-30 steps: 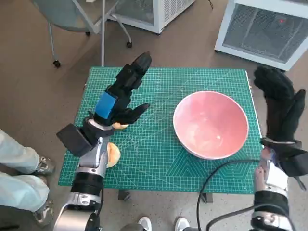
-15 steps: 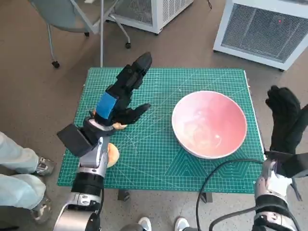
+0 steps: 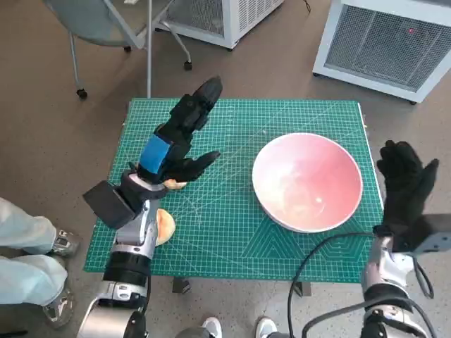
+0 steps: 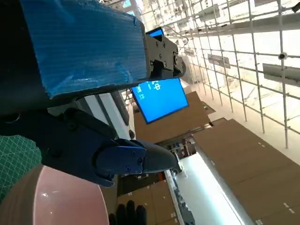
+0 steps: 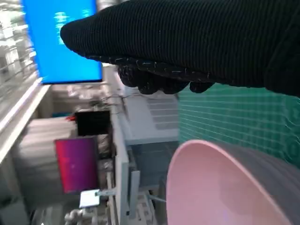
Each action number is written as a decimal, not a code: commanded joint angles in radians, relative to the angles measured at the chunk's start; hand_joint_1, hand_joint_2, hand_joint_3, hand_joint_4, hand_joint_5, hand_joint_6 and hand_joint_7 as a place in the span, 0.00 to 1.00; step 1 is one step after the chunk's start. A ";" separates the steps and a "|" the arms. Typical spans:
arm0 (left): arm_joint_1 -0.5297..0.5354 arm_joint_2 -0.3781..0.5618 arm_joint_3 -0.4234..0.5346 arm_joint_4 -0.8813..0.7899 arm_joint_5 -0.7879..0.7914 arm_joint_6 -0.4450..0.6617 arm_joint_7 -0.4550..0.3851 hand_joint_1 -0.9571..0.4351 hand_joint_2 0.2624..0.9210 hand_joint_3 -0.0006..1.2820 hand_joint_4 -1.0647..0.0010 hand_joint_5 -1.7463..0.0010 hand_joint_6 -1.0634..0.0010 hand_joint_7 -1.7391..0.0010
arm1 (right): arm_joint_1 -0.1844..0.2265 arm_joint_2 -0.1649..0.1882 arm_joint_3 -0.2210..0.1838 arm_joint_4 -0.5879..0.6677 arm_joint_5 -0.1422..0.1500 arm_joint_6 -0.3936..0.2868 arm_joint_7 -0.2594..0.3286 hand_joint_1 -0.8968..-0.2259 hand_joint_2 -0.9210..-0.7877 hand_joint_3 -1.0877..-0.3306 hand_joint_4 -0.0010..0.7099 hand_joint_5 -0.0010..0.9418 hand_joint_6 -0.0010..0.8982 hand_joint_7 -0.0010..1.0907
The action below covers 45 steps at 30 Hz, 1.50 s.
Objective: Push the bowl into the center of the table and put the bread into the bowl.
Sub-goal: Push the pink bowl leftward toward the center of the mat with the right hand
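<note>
bowl (image 3: pixel 308 181), pink and upright, is seen on the right half of the green surface (image 3: pixel 232 232), while bread (image 3: pixel 165 227) lies near the left near edge, partly hidden by the left forearm. left hand (image 3: pixel 176 144) is held above the surface with fingers spread and nothing gripped. right hand (image 3: pixel 405 184) is raised just beyond the bowl's right side, fingers apart, empty.

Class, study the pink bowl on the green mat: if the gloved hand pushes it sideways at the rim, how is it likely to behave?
The pink bowl is wide and deep with curved sides, so a rim-level push may rock or tip it rather than slide it. Its glossy surface looks hard and rigid, probably slippery against the right hand. The green mat looks matte, so it may grip somewhat.
</note>
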<state>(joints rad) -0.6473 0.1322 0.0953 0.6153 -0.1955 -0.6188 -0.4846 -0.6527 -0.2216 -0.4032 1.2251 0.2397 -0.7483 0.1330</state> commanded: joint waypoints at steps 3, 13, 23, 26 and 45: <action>-0.008 0.012 -0.003 -0.004 0.004 0.004 -0.001 0.29 1.00 0.28 0.88 1.00 0.88 0.88 | -0.031 0.050 0.004 0.036 -0.007 0.066 -0.047 0.55 0.00 0.28 0.38 0.02 0.16 0.43; 0.005 0.025 -0.002 -0.017 0.005 0.002 0.002 0.28 1.00 0.27 0.88 1.00 0.88 0.87 | -0.087 0.099 -0.026 0.059 0.028 0.139 0.005 0.52 0.00 0.29 0.38 0.01 0.18 0.41; 0.028 0.043 0.005 -0.036 -0.001 -0.001 0.000 0.28 1.00 0.27 0.87 1.00 0.87 0.87 | -0.133 0.128 -0.041 0.073 0.041 0.193 0.038 0.52 0.00 0.31 0.39 0.01 0.22 0.36; 0.035 0.048 0.007 -0.043 0.000 0.000 0.002 0.28 1.00 0.27 0.87 1.00 0.87 0.87 | -0.146 0.136 -0.040 0.076 0.038 0.203 0.034 0.53 0.00 0.31 0.40 0.01 0.23 0.36; 0.075 0.072 0.010 -0.079 0.018 -0.011 0.041 0.27 1.00 0.29 0.86 1.00 0.87 0.88 | -0.203 0.191 -0.025 0.092 0.020 0.263 0.009 0.49 0.00 0.32 0.41 0.01 0.28 0.34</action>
<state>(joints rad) -0.5867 0.1947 0.0995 0.5586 -0.1903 -0.6183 -0.4552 -0.8521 -0.0511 -0.4305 1.2977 0.2686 -0.5164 0.1552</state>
